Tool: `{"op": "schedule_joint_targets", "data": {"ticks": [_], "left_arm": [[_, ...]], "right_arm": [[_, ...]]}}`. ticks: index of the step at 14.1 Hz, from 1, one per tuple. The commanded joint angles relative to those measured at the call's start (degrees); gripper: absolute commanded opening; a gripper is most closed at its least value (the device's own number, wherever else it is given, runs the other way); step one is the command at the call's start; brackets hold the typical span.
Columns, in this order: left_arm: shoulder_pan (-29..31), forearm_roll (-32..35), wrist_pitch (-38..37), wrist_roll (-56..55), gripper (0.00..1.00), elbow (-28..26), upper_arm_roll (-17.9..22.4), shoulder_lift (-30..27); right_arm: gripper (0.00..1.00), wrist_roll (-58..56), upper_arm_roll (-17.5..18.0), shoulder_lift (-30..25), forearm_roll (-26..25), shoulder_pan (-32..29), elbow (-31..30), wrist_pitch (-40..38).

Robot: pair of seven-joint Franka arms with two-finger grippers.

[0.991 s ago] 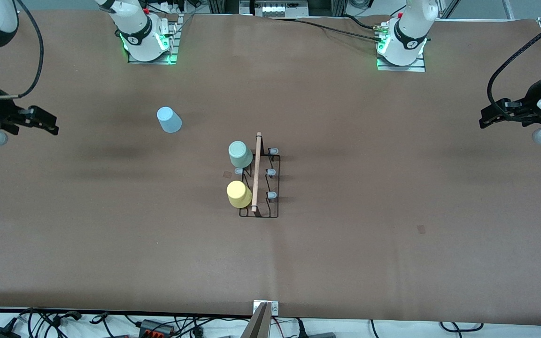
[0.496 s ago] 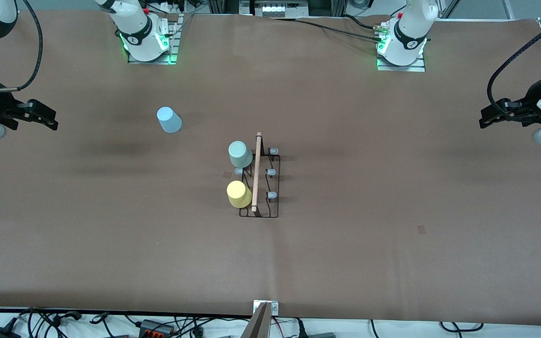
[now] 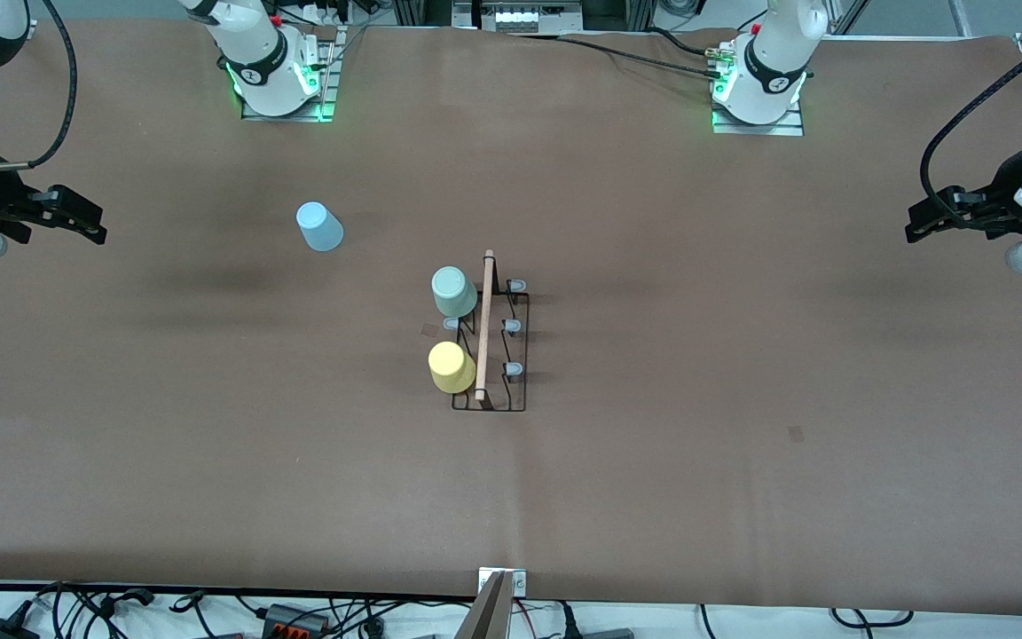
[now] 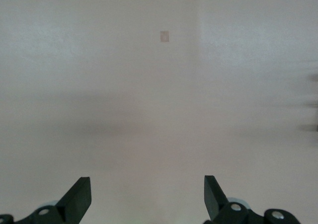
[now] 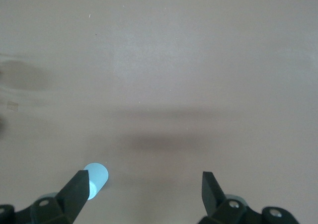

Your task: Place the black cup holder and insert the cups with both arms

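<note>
Since a second earlier only the right gripper point(image 3: 76, 217) had drawn back toward nine o'clock, jaws wide and empty like the waiting left gripper point(image 3: 928, 222) at three o'clock, because the black cup holder point(image 3: 489, 342) stood mid-table carrying the green cup point(image 3: 453, 291) and yellow cup point(image 3: 451, 366), leaving the blue cup point(image 3: 319, 226) loose at ten o'clock.

The desk point(image 3: 742, 497) is plain matt brown, with two small darker brown square marks on it. The black cup holder point(image 3: 491, 404) is thin black wire with a light wooden rod point(image 3: 484, 328) and pale grey-blue peg caps point(image 3: 513, 326); the cups are pastel and unpatterned, one pale green point(image 3: 453, 291), one yellow point(image 3: 451, 366), one light blue point(image 3: 319, 226). Both arms are white with black bands and black cables, the left hand point(image 3: 919, 227) and right hand point(image 3: 90, 225) are black, and green lights glow at the two arm bases point(image 3: 280, 89).
</note>
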Motion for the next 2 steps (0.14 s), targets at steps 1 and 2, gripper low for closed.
{"op": "schedule_joint_targets", "data": {"ticks": [1,2], "left_arm": [[0.4,-0.8,-0.2,1.3,1.0,1.4,0.0,0.7],[0.4,-0.8,-0.2,1.3,1.0,1.4,0.0,0.7]], "right_arm": [[1.0,-0.3,0.1,-1.3,1.0,-0.3,-0.7,-0.5],[1.0,-0.4,0.1,-1.3,1.0,-0.3,-0.8,-0.5]]}}
